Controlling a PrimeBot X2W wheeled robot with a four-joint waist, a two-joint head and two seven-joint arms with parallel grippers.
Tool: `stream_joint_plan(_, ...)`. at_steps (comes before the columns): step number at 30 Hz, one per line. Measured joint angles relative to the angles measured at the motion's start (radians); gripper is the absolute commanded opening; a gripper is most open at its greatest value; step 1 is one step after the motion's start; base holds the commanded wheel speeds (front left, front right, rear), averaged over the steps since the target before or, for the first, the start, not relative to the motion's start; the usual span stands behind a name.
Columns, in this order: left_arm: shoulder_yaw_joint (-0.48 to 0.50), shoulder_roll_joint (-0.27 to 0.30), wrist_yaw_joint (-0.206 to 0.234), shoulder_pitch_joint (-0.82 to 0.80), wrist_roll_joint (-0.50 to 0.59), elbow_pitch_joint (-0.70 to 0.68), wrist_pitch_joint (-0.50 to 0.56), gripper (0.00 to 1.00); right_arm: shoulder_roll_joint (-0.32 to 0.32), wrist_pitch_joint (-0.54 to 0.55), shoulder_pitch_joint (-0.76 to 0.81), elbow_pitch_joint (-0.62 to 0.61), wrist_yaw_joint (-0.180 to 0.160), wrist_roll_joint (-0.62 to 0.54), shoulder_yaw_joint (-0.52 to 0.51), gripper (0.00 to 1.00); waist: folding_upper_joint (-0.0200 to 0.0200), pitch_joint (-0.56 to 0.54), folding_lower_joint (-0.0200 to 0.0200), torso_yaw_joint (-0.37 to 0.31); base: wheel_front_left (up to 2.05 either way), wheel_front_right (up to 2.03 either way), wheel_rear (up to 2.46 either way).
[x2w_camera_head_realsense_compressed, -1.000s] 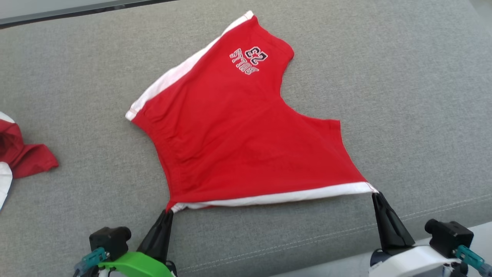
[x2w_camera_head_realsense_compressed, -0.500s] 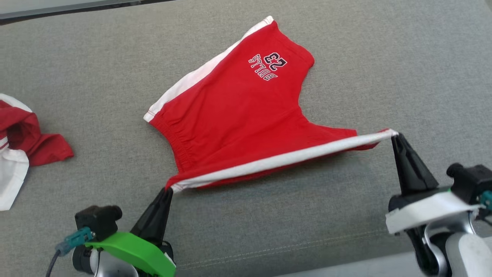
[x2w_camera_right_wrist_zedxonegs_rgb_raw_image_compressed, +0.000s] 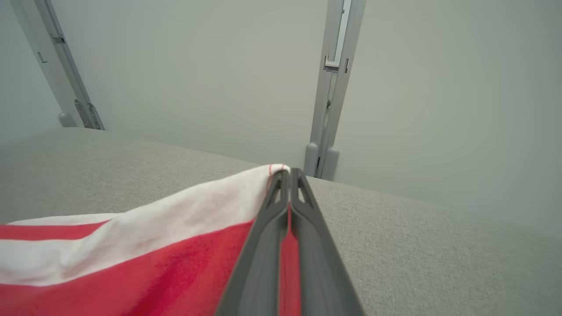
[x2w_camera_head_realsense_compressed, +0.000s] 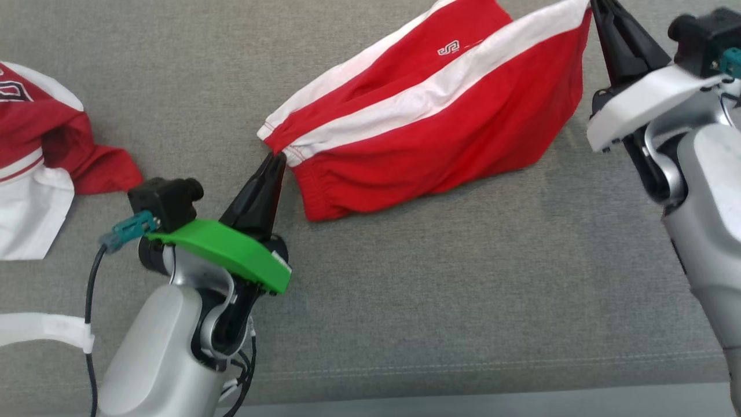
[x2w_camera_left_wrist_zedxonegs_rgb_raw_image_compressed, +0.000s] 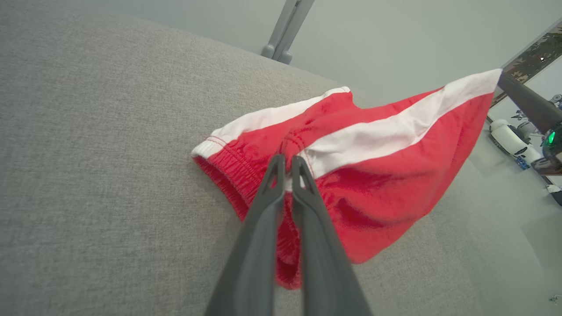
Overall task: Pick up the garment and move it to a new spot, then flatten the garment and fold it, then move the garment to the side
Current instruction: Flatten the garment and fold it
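Observation:
The garment (x2w_camera_head_realsense_compressed: 440, 133) is a pair of red shorts with white side stripes, folded over on itself on the grey surface. My left gripper (x2w_camera_head_realsense_compressed: 278, 157) is shut on its waistband corner, raised above the surface; in the left wrist view the fingertips pinch the garment (x2w_camera_left_wrist_zedxonegs_rgb_raw_image_compressed: 373, 175) where my left gripper (x2w_camera_left_wrist_zedxonegs_rgb_raw_image_compressed: 285, 160) meets the white stripe. My right gripper (x2w_camera_head_realsense_compressed: 593, 7) is shut on the stripe's other end, lifted at the top right. In the right wrist view my right gripper (x2w_camera_right_wrist_zedxonegs_rgb_raw_image_compressed: 285, 173) holds the white corner of the garment (x2w_camera_right_wrist_zedxonegs_rgb_raw_image_compressed: 131, 254). The printed front is mostly covered.
Another red and white garment (x2w_camera_head_realsense_compressed: 40, 156) lies crumpled at the left edge of the grey padded surface (x2w_camera_head_realsense_compressed: 434, 289). Pale wall and metal uprights (x2w_camera_right_wrist_zedxonegs_rgb_raw_image_compressed: 329, 87) stand behind the far edge. The near edge of the surface runs along the bottom of the head view.
Both grippers have carried the near striped edge up and away over the rest of the shorts, the right one higher. The fold now covers most of the print. The head camera has shifted too.

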Motion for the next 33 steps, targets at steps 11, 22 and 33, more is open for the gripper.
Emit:
stream_joint_plan(11,-0.07,-0.131,-0.062,-0.258,-0.051,0.294,-0.097,0.0,-0.07,-0.033,-0.337,0.416,0.0,0.038,0.149,0.0,0.0,0.103,0.0,0.149,0.0,0.0,0.0)
stream_joint_plan(22,-0.198,-0.153,-0.074,-0.36,-0.119,0.419,-0.184,1.0,-0.053,-0.061,-0.439,0.638,0.0,0.106,0.229,0.45,0.0,0.188,0.0002,0.237,0.0,0.0,0.0)
stream_joint_plan(33,-0.219,-0.106,-0.045,-0.383,-0.037,0.446,-0.305,1.0,-0.04,-0.185,-0.448,0.686,0.0,0.158,0.287,1.0,0.0,0.172,0.0003,0.227,0.0,0.0,0.0)
